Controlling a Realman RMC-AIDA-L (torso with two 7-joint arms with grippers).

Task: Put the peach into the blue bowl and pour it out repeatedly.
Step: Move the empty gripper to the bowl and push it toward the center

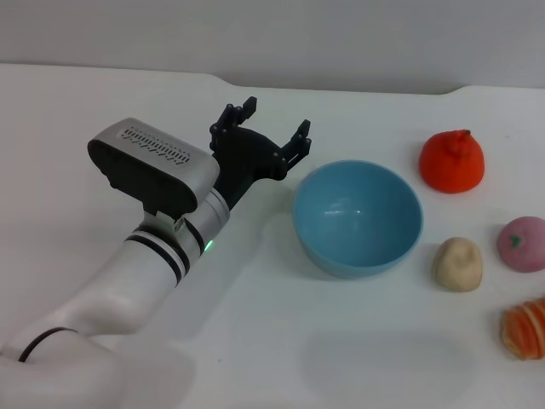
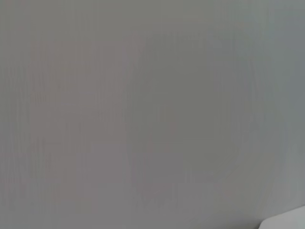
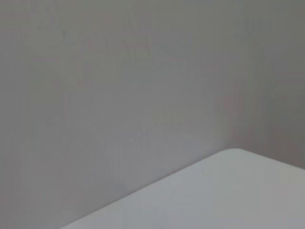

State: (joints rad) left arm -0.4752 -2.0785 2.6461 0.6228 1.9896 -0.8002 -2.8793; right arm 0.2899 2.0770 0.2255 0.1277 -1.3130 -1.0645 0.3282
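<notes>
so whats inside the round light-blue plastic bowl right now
Nothing: the light-blue plastic bowl shows only its bare interior. The small pink-magenta peach sits on the white table beyond a beige lump. The open left gripper hovers beside the bowl. Nothing covers the inside.

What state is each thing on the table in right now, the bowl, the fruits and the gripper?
blue bowl: upright, empty.
peach: on the table right of the bowl, not held.
orange-red fruit: resting on the table behind the peach.
beige lumpy item: resting on the table beside the bowl.
orange striped item: at the picture's edge, partly cut off.
left gripper: open, empty, left of the bowl.
</notes>
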